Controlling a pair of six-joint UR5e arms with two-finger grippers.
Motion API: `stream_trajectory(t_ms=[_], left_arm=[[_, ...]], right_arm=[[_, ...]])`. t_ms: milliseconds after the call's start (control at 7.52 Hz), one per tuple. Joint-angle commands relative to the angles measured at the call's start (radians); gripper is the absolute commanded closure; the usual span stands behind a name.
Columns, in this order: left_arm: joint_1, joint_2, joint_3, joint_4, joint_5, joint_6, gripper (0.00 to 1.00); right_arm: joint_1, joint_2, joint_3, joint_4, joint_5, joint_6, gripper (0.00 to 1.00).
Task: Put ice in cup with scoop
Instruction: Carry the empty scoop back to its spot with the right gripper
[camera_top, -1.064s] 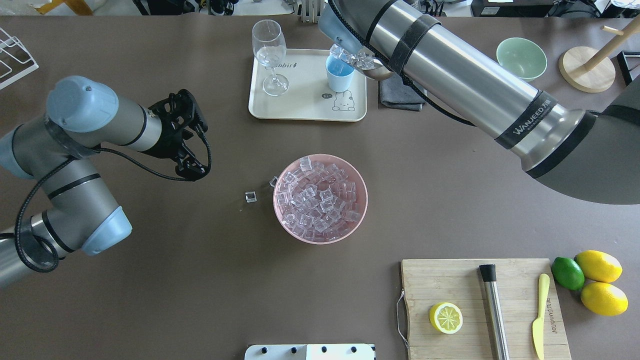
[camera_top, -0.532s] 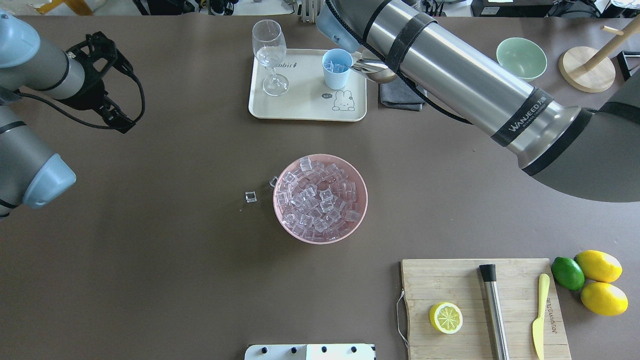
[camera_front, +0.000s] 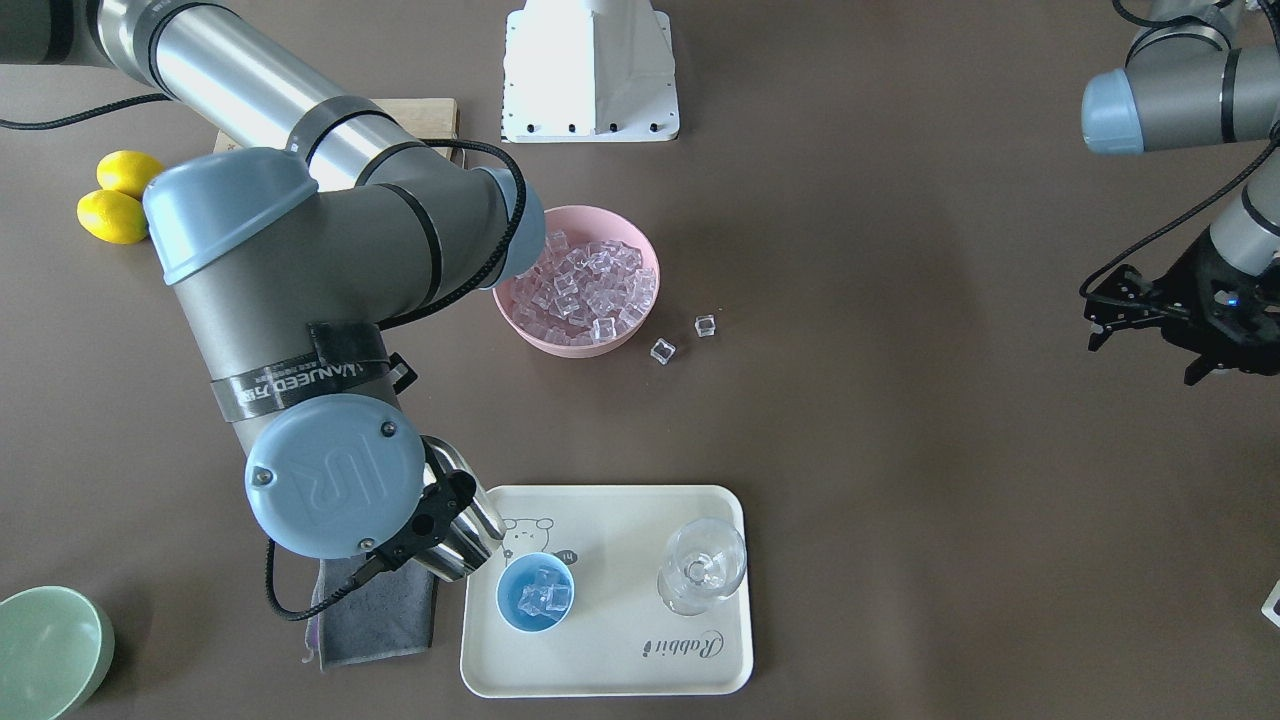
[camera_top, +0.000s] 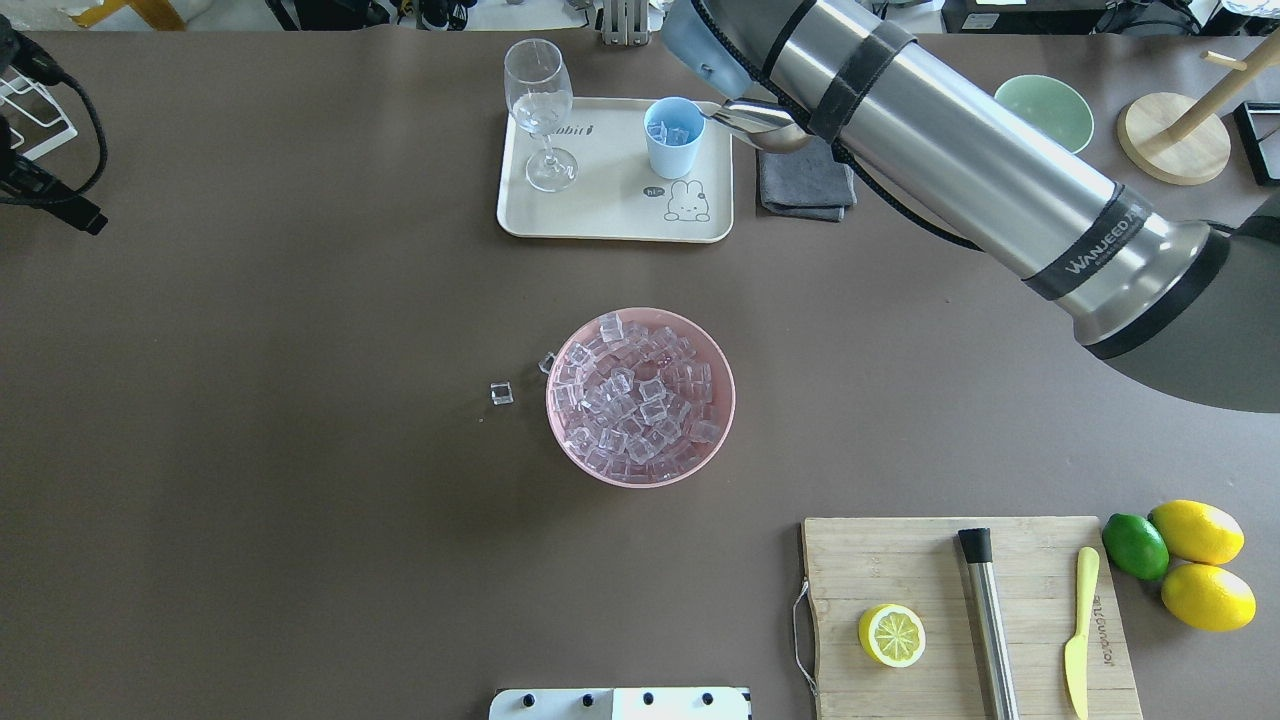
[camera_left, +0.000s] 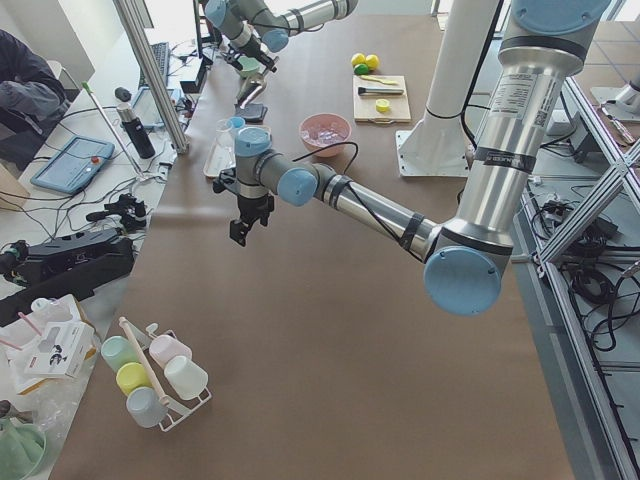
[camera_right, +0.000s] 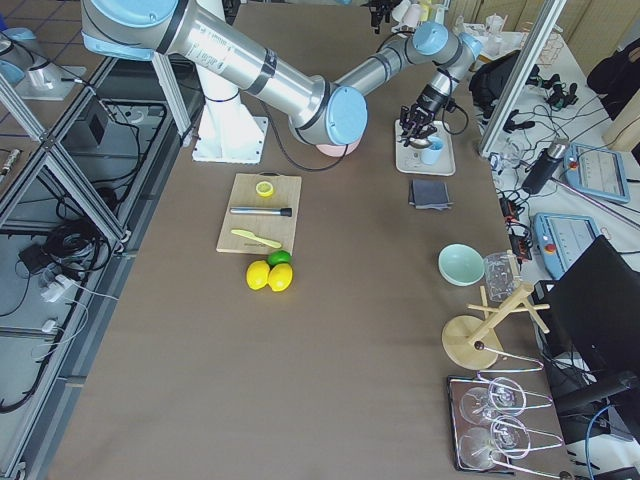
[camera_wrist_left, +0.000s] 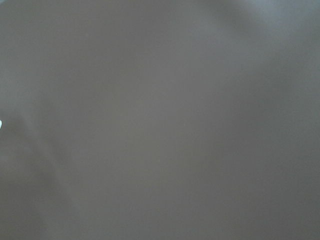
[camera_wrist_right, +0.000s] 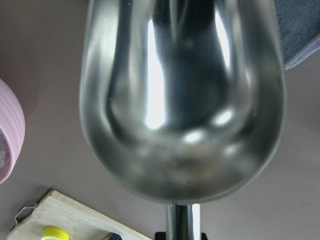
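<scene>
Brown desk (camera_top: 300, 560), open lab bay, benches alongside. Legible: "WANJEED" on my right arm's band (camera_top: 1098, 250); "Rabbit" on the cream tray (camera_front: 620, 520). My right fingers (camera_front: 445, 510) are clamped on the empty scoop (camera_top: 760, 125), just beside the cup (camera_top: 672, 135) on the tray, ice (camera_front: 540, 595) inside; my left fingers (camera_front: 1140, 358) are spread apart over bare desk.

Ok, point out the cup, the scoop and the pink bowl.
cup (camera_top: 672, 158): overhead view, outer wall.
scoop (camera_top: 757, 122): overhead view, steel trough.
pink bowl (camera_front: 572, 347): front-facing view, near outer wall.
</scene>
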Motion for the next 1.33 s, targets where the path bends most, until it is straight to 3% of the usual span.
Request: stream_trajectory(t_ms=[0,266,399,665,798,931,1064,1197], left_arm=[[-0.146,0.143,-0.012,0.002,-0.135,0.006,0.02],[-0.278,0.266,0.001,-0.004,-0.196,0.009,0.02],[-0.332,0.273,0.023,-0.003,-0.196,0.001,0.02],[-0.378,0.277,0.062,-0.001,-0.196,0.0,0.02],[-0.378,0.277,0.068,0.002,-0.192,0.001,0.02],[-0.378,0.279,0.073,0.004,-0.19,0.001,0.02],[-0.38,0.279,0.086,0.004,-0.189,0.003,0.02],[-0.391,0.279,0.088,0.004,-0.19,0.006,0.02]], right_arm=[[0.077,-0.233,0.385,-0.112,0.015,0.007,1.0],[0.167,-0.349,0.493,-0.125,0.012,0.01,1.0],[0.193,-0.439,0.577,-0.114,0.014,0.043,1.0],[0.212,-0.754,0.872,0.046,0.017,0.321,1.0],[0.256,-0.843,0.933,0.087,0.037,0.346,1.0],[0.291,-0.881,0.95,0.093,0.066,0.425,1.0],[0.302,-0.949,0.934,0.196,0.148,0.523,1.0],[0.302,-1.066,0.921,0.409,0.176,0.654,1.0]])
